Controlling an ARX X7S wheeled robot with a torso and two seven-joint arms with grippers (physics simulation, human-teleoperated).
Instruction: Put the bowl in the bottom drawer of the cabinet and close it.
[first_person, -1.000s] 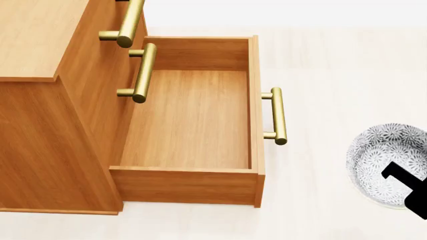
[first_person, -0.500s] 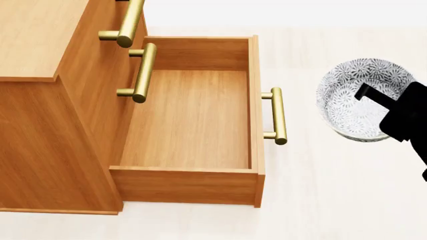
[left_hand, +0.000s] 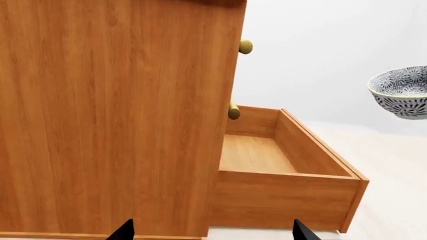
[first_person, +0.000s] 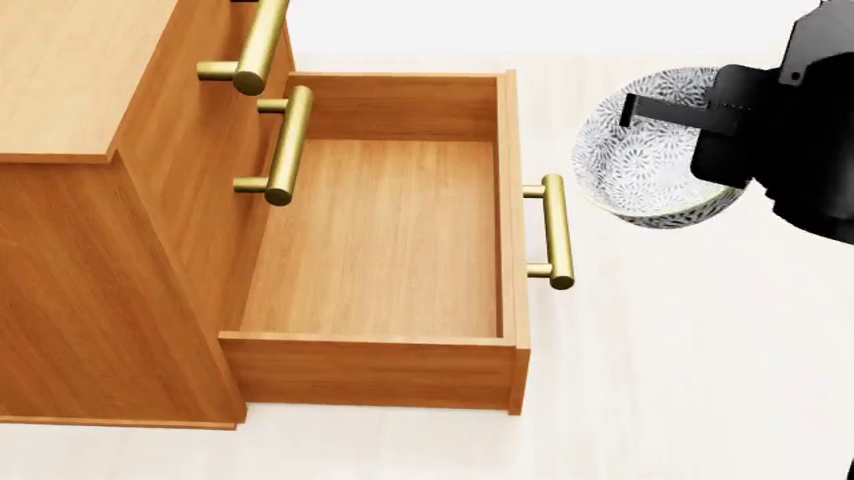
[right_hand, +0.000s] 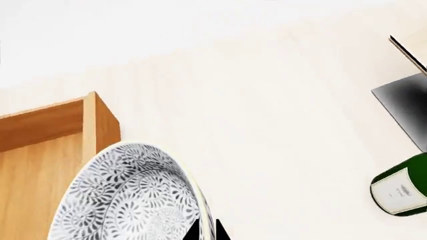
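One sec ago the bowl (first_person: 650, 150) sat low; now right claw (first_person: 663, 108) pinches its rim, carrying it twd the open bottom drawer (first_person: 387, 240). Left claw (left_hand: 212, 234) spread, empty.

cabinet (first_person: 80, 250): matt orange-brown wood grain
handles (first_person: 555, 232): brass, satin sheen
bowl (first_person: 627, 170): glossy patterned ceramic

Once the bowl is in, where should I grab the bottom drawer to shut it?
Take the bottom drawer by its brass bar handle, pincer closing across the bar mid-length, coming from the open floor in front. The bar stands off the front panel on two posts, leaving a gap behind for a finger. A push on the panel would probably also work.
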